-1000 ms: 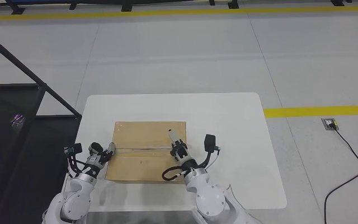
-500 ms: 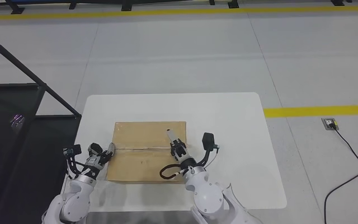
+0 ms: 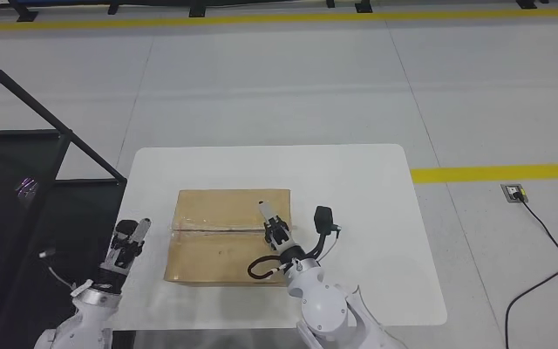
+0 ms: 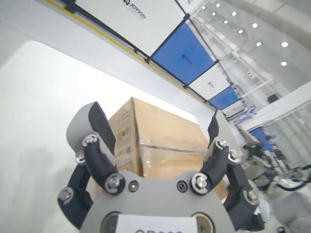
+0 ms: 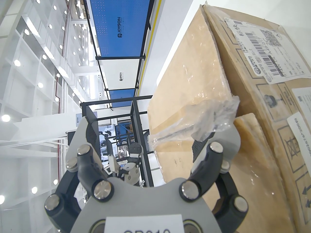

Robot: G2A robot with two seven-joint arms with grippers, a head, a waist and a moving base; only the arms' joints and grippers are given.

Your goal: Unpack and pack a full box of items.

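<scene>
Your right gripper (image 5: 148, 126) has its two fingers spread wide and clamps nothing. One crumpled strip of clear packing tape (image 5: 194, 122) clings to one fingertip and runs onto the single brown cardboard box (image 5: 189, 73). The top view puts this gripper over the box's top, at the centre seam and toward the box's right end. Both top flaps lie shut and meet along that one seam. On the box's side wall near this gripper you can count three white paper labels (image 5: 264, 52), one of them with barcodes. Your left gripper (image 4: 155, 120) is also spread, with nothing between its two fingers. It sits off the box's left end, apart from it, facing a box corner. The one white rounded table (image 3: 366, 192) extends past the box on every side.
</scene>
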